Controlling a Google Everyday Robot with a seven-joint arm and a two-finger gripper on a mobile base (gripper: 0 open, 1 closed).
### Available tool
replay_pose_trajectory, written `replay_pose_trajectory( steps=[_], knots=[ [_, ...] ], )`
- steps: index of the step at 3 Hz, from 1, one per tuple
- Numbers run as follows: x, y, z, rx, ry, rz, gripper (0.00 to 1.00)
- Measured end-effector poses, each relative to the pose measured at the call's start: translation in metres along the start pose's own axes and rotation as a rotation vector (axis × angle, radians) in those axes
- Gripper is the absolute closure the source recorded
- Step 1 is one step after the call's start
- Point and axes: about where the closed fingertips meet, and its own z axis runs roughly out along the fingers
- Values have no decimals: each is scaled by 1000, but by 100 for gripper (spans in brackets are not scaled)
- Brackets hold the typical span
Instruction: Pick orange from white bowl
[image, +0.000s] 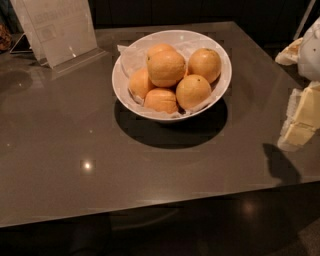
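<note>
The white bowl (119, 82) stands on the grey table, a little behind the middle, lined with crinkled white paper. It holds a pile of several oranges. The orange (166, 68), the largest one, lies on top of the pile, left of the bowl's centre. My gripper (299, 122) shows at the right edge of the view as pale cream parts under a white arm, well to the right of the bowl and apart from it. It is above the table and casts a shadow on it.
A clear plastic sign holder (57, 27) stands at the back left of the table (75, 130). The table's front edge runs across the lower part of the view, with dark floor below it.
</note>
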Motion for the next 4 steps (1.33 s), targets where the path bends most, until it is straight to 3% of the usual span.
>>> replay_pose_trajectory(
  steps=[2,4],
  knots=[
    [-2,-2,-3,15,-17,11,0],
    [-31,-40,-6,44,-181,134,0]
  ],
)
